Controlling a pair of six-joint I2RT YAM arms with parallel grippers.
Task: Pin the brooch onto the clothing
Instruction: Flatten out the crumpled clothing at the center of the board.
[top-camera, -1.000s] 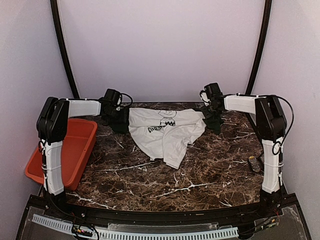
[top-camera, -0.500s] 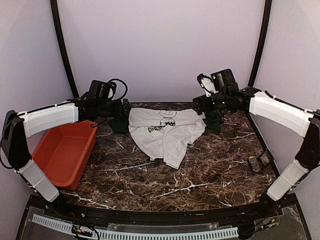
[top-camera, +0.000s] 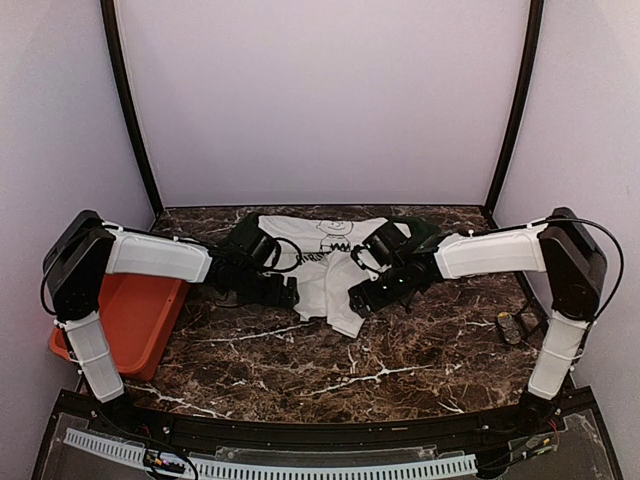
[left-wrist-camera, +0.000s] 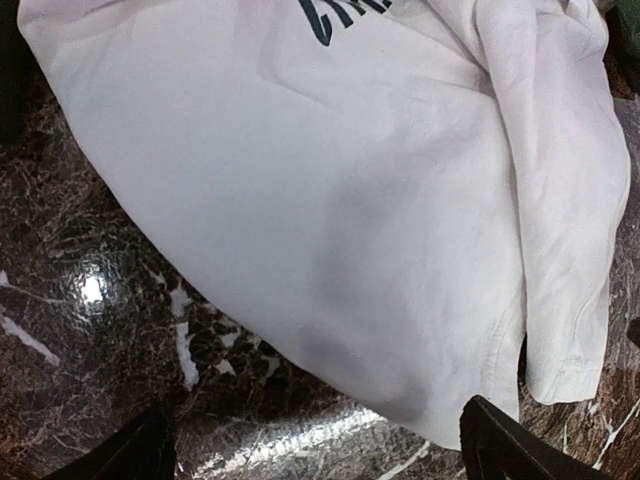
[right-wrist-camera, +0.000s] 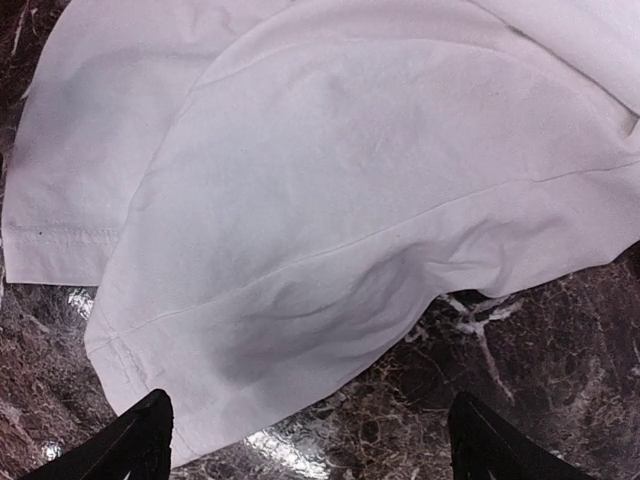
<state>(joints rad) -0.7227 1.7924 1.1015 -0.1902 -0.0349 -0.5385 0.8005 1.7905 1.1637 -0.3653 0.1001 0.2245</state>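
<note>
The clothing (top-camera: 330, 262), a white T-shirt with dark green sleeves and a cartoon print, lies crumpled at the back middle of the marble table (top-camera: 330, 370). My left gripper (top-camera: 289, 295) hovers open at the shirt's lower left edge. In the left wrist view, mostly bare dark marble lies between the wide-apart black fingertips (left-wrist-camera: 505, 448), with the white cloth beyond. My right gripper (top-camera: 359, 300) stands open at the lower right hem (right-wrist-camera: 290, 330), with nothing between its fingers. A small dark and silvery thing, seemingly the brooch (top-camera: 510, 327), lies near the table's right edge.
A red plastic bin (top-camera: 135, 305) stands at the left edge beside the left arm. Black frame posts rise at the back corners.
Both arms have let go of the shirt's shoulders and swung forward and inward to its lower edges. Both jaws have opened wide. The shirt lies much as before.
</note>
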